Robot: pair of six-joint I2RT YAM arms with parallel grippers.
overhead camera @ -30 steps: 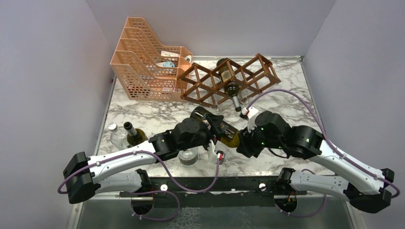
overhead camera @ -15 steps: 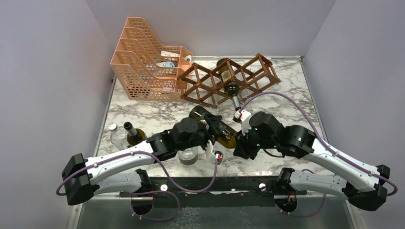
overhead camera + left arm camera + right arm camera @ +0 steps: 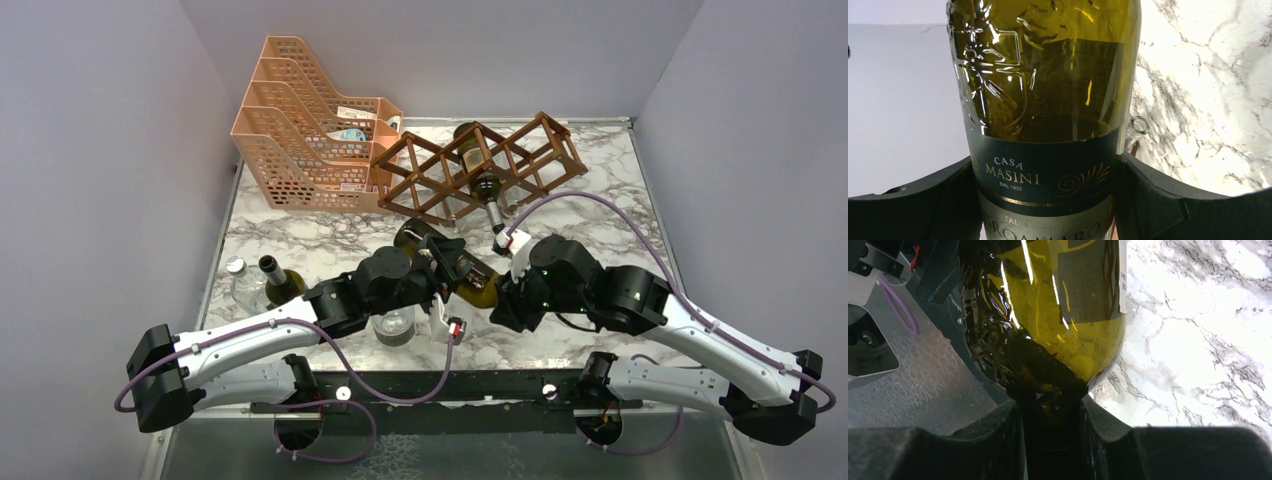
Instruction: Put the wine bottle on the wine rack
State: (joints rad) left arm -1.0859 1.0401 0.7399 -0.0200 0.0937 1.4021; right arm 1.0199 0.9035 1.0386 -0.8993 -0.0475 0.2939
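Now, nearest first: your right gripper (image 3: 1050,440) is clenched on the neck of the olive-green glass wine bottle (image 3: 1048,315), a black finger pressed to each side. Your left gripper (image 3: 1048,200) grasps the same bottle across its body, at the dark label (image 3: 1048,172) reading CASA MASINI. In the top view the bottle lies aslant between your two arms over the white-grey marbled table (image 3: 310,240), neck toward the near edge, base toward the far side. Contact with the table: cannot tell. Left of it, a dark green bottle (image 3: 278,283) stands upright beside a clear glass bottle (image 3: 237,285). At the far end, apart from the held bottle, sits the reddish-brown wooden lattice wine rack (image 3: 430,175), a dark bottle (image 3: 478,170) lying in a middle opening. Just left of the rack stands the peach-orange perforated plastic file tray (image 3: 290,150).
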